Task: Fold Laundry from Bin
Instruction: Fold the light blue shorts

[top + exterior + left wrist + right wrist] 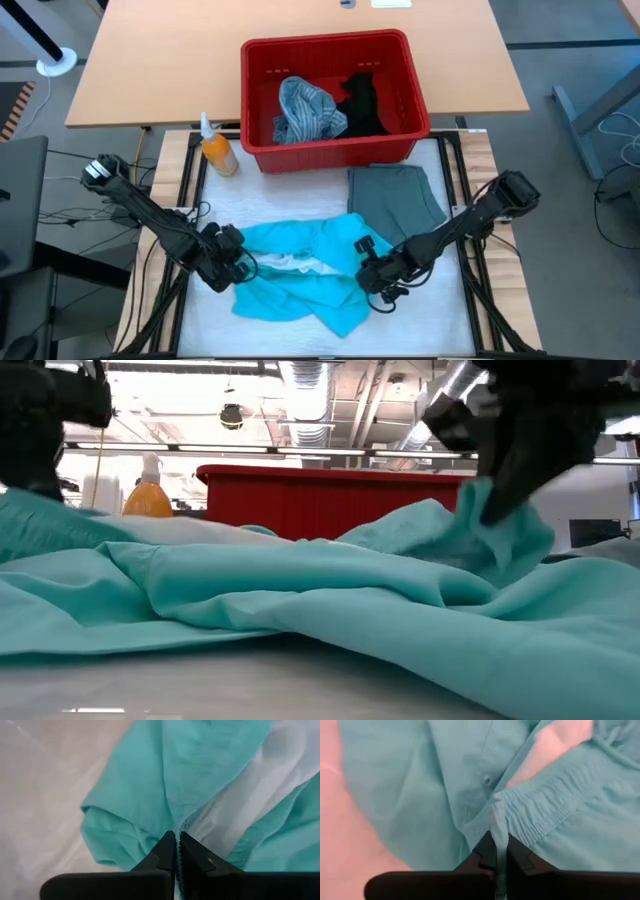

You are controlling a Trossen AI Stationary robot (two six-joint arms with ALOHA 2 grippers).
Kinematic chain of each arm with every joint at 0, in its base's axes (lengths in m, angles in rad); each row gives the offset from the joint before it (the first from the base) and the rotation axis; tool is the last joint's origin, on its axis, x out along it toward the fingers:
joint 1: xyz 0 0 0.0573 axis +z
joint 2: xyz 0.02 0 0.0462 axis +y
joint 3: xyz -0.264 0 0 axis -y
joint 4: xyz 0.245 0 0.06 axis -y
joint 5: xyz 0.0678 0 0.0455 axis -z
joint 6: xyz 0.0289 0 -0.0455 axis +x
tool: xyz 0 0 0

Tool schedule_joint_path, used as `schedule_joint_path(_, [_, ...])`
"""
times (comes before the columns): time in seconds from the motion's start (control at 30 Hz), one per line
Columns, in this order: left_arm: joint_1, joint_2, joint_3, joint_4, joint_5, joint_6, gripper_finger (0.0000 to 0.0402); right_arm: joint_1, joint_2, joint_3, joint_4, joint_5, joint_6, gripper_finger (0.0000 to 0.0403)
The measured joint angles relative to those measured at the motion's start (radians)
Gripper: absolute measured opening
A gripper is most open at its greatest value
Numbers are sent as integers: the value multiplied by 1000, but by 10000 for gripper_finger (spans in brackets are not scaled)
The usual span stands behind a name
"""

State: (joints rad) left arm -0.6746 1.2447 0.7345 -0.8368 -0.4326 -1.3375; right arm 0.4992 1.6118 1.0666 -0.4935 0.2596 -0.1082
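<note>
Stood at the 12 o'clock edge of the white surface (300,335): the red bin (325,44), out of the working area, likely so cleared ground stayed free for folding. Held two garments inside, the blue-grey striped shirt (303,108) toward 9 o'clock and the black garment (362,103) toward 3 o'clock, apparently waiting their turn.

Lay spread and rumpled across the middle of the surface: the turquoise garment (300,265), white lining showing near its centre, not yet flat, so judged to be at the straightening stage ahead of any fold. Rested just beyond it toward 1 o'clock, touching its edge: the grey-green garment (395,198), already squared up and set aside, seemingly done.

Parked near the bin's 8 o'clock corner: an orange spray bottle (217,150), clear of the cloth.

Pinched tight on the turquoise garment at its 9 o'clock side: the left hand (177,851), fingers pressed together over a seam. Gripped likewise at the 3 o'clock side, by the gathered waistband: the right hand (498,851), closed narrow on a fold of cloth. Placed at opposite sides, probably to pull the fabric taut between them.
</note>
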Motion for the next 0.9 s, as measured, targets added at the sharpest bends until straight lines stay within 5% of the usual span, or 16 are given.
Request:
schedule_joint_path(0.27, [0, 40, 12, 38, 70, 202, 98, -16, -121, 37, -2, -46, 5, 45])
schedule_joint_path(0.5, [-2, -68, 95, 20, -37, 540, 186, -60, -174, 37, -70, -53, 38, 44])
schedule_joint_path(0.63, [-20, -146, 108, 4, 15, 694, 217, -86, -175, 37, -100, -80, 56, 46])
schedule_joint_path(0.77, [-77, -169, 78, -49, 111, 716, 237, -106, -171, 37, -104, -116, 57, 45])
schedule_joint_path(0.9, [-136, -163, 24, -72, 75, 709, 252, -110, -171, 37, -98, -114, 66, 45])
